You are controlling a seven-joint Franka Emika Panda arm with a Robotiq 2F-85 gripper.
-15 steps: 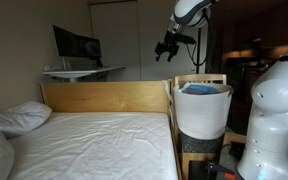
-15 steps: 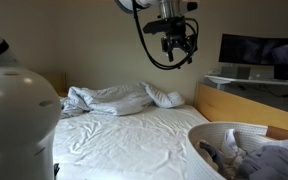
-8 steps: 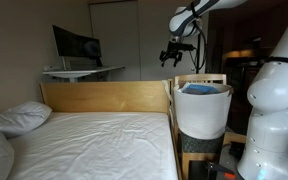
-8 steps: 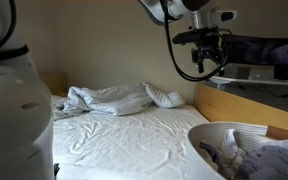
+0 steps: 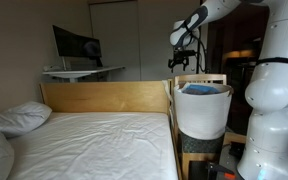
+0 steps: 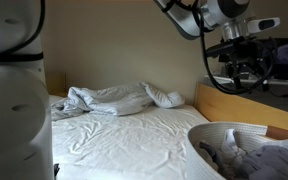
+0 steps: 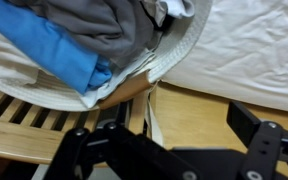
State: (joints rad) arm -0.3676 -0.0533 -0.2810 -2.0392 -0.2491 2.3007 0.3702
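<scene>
Arm stretched high, black gripper (image 5: 179,63) hangs, jaws apart and empty, over one white round laundry basket (image 5: 202,110).

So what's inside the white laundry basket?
A blue garment and grey clothes are piled up to the rim of the laundry basket. Whatever lies beneath them is covered.

Home bedroom: wooden-framed bed (image 5: 94,140), pillow (image 5: 19,117), laundry basket (image 5: 202,115).

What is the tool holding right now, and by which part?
Nothing: the tool is open and empty in the wrist view, above the rim of the laundry basket.
</scene>
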